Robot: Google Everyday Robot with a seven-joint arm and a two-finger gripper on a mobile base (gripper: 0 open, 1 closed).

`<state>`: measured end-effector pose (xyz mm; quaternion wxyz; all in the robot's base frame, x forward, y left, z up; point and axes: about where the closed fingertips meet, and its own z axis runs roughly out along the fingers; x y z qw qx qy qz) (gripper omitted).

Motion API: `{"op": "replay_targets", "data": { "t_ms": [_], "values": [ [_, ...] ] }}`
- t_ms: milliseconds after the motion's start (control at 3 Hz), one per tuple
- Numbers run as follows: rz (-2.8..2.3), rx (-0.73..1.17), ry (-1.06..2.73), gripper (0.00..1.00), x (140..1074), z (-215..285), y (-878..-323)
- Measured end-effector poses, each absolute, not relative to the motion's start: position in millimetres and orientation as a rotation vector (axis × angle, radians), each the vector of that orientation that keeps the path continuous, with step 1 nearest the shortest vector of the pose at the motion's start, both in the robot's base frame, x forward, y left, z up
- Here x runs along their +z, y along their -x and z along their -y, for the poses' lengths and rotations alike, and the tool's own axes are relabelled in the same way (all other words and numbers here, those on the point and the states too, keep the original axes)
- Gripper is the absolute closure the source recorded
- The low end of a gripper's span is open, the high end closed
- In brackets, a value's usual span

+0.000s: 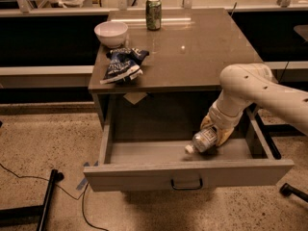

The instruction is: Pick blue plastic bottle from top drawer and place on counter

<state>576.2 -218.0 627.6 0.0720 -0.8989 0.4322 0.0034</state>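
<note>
While the top drawer [144,176] stands pulled open in the lower half of the frame, the white arm [262,88] reaches in from the right edge. Its upper link slopes up and leftward to a rounded elbow over the desk's front right corner. From there the forearm bends steeply down and slightly left, past the desk's front edge, into the right part of the drawer. The wrist points down toward the drawer floor.

At the arm's tip, the end effector [214,132] sits low inside the drawer, right of centre. Its yellowish fingers [224,135] are drawn in narrow on either side of the blue plastic bottle [202,141], clasping its upper body. The bottle lies tilted, with its white cap toward the lower left, near the drawer's front wall, and its base up among the fingers. Whether its cap end rests on the drawer floor cannot be told.

A small dark handle [186,185] hangs at the middle of the drawer's front panel. On the desk, a green can [153,13] stands at the far edge. A white bowl [111,32] sits at the upper left, and a blue-and-white snack bag [121,65] lies just in front of the bowl.
</note>
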Motion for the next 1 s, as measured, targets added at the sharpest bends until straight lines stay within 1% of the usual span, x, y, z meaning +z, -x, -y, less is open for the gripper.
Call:
{"op": "replay_targets", "data": {
  "t_ms": [333,667,1000],
  "values": [
    [-1.367,0.041,2.595,0.95,653.8,219.8,-581.5],
    [-1.419,0.048,2.475,1.0,700.2,231.0,-580.2],
    [-1.498,0.005,2.389,1.0,763.7,233.1,-576.0]
  ]
}}
